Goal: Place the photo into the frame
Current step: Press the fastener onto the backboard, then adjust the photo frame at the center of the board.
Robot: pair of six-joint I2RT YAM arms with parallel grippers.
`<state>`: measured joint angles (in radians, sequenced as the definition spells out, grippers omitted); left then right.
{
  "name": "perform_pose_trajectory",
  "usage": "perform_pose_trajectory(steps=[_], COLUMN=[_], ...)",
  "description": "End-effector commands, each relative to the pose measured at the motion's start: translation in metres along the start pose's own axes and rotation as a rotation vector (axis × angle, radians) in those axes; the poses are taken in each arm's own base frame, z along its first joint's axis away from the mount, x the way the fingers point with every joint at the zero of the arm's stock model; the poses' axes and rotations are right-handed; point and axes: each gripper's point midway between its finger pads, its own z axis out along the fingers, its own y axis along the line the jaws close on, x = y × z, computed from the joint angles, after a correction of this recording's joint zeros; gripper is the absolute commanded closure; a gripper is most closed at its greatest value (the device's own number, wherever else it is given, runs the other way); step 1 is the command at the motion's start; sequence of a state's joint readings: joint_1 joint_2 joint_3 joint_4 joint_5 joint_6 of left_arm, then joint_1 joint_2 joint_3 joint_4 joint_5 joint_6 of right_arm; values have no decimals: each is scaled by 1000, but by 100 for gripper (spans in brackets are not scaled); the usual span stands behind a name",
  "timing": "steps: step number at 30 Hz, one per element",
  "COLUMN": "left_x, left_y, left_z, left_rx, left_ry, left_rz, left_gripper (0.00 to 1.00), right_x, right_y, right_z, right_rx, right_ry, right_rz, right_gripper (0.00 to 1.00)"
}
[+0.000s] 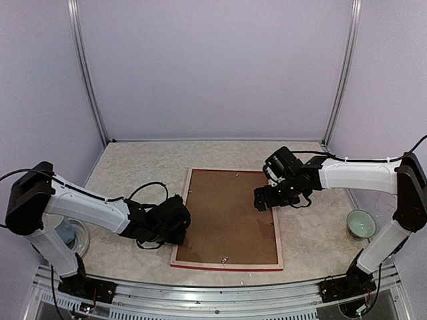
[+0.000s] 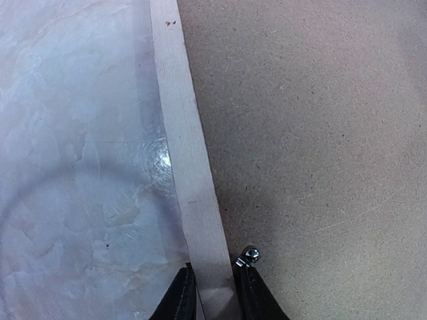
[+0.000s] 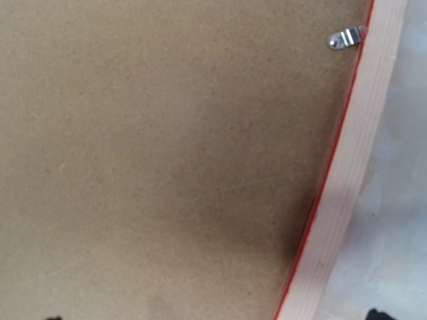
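Pinching the frame's (image 2: 190, 167) left bar, the left gripper (image 2: 217, 293) steadies it while the right gripper (image 1: 262, 199) hangs open over the board (image 1: 227, 217); next, the clips (image 3: 343, 39) probably need turning.

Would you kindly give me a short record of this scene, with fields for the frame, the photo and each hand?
frame: face down, pale wood back up
backing board: lying inside the frame
photo: not visible in any view
left hand: closed on the frame's left bar, one finger on each side
right hand: open, above the board near the right bar
bowl: green, to the right of the frame
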<state>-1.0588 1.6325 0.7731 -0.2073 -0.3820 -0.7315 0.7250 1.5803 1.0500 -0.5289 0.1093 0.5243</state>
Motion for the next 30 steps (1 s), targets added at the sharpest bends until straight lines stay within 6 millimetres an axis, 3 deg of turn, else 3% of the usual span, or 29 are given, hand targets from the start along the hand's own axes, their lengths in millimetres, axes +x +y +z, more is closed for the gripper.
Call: perform_pose_trajectory(steps=[1, 3, 9, 17, 25, 30], left_x=[1, -12, -38, -26, -14, -9], left_y=[26, 31, 42, 39, 27, 23], left_z=[-5, -14, -38, -34, -25, -25], left_rx=[-87, -92, -80, -38, -2, 5], left_ry=[-3, -42, -120, -85, -48, -40], left_rz=[1, -24, -78, -84, -78, -69], left_gripper=[69, 59, 47, 29, 25, 15], right_x=[-3, -2, -1, 1, 9, 11], right_y=[5, 4, 4, 0, -12, -20], right_z=[-2, -1, -1, 0, 5, 8], right_rx=[-4, -1, -2, 17, 17, -38], right_ry=[-6, -6, -5, 0, 20, 24], right_rz=[-9, -8, -6, 0, 32, 77], right_gripper=[1, 1, 1, 1, 1, 1])
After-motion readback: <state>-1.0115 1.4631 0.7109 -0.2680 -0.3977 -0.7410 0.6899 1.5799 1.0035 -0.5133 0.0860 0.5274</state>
